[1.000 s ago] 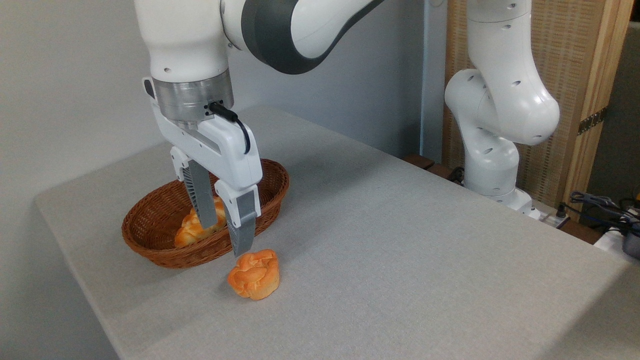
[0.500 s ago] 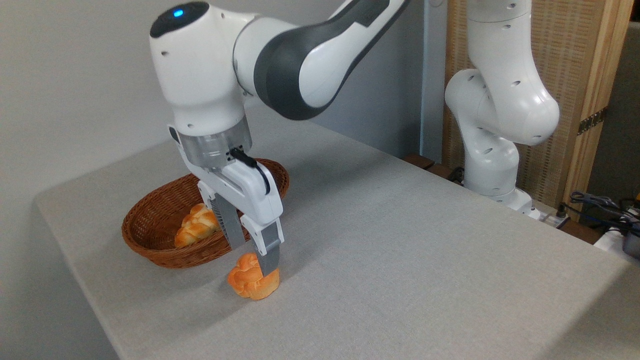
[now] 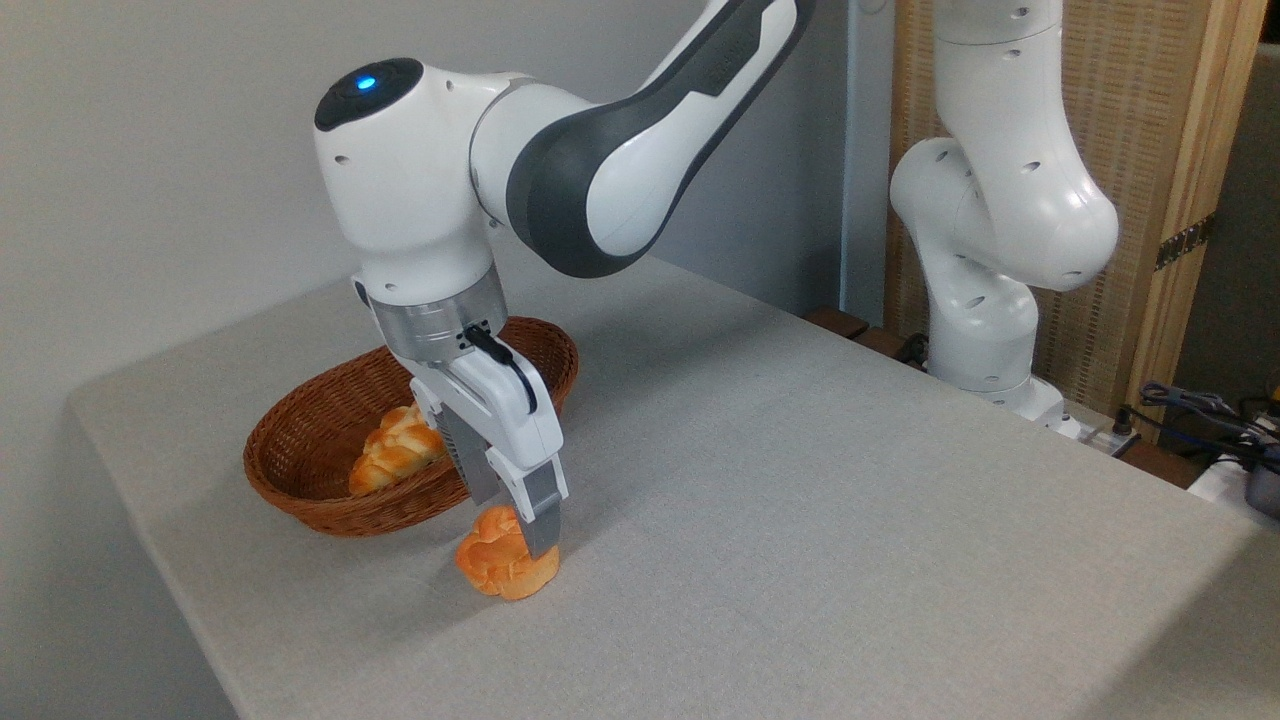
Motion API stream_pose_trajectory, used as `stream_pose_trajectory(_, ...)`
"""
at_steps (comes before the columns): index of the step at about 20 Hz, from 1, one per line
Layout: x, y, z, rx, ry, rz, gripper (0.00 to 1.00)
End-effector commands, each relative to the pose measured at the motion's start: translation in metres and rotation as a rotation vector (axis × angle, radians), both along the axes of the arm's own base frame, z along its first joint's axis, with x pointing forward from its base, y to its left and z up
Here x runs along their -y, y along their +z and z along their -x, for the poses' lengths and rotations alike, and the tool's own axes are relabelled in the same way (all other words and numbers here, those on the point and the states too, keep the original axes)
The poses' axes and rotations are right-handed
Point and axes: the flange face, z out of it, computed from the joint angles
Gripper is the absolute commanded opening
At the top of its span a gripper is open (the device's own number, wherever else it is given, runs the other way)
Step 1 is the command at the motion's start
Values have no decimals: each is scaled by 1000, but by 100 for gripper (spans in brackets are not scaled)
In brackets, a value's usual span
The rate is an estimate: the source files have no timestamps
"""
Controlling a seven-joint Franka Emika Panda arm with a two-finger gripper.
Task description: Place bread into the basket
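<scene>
My gripper is down over the bun, a finger on either side of it, though I cannot tell whether the pads press it. The bun sits on the table, just in front of the basket and outside it. A paler braided loaf lies inside the basket.
</scene>
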Motion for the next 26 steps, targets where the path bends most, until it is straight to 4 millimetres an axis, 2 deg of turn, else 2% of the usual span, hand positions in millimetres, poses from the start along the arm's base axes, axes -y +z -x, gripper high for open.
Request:
stream_pose_trajectory(1, -4, -10, 2, -2, -34, 8, 100)
stream_pose_trajectory(5, -2, -23, -3, -2, -30, 5, 100)
stream_pose_trajectory(9, -2, -24, -6, 13, -27, 5, 100)
stream_pose_trajectory(10, -2, -23, -6, 18, -30, 5, 91)
stream_pose_trajectory(11, -1, -22, -7, 29, -34, 6, 71)
stream_pose_trajectory(13, -2, -21, -8, 32, -31, 8, 42)
stream_pose_trajectory(14, -2, -21, -7, 31, -31, 7, 36)
stream_pose_trajectory(24, -3, -15, -7, 40, -29, 9, 36)
stream_pose_trajectory(25, -5, -11, -8, 46, -27, 9, 36)
stream_pose_trajectory(26, -8, 3, -8, 64, -19, 17, 36)
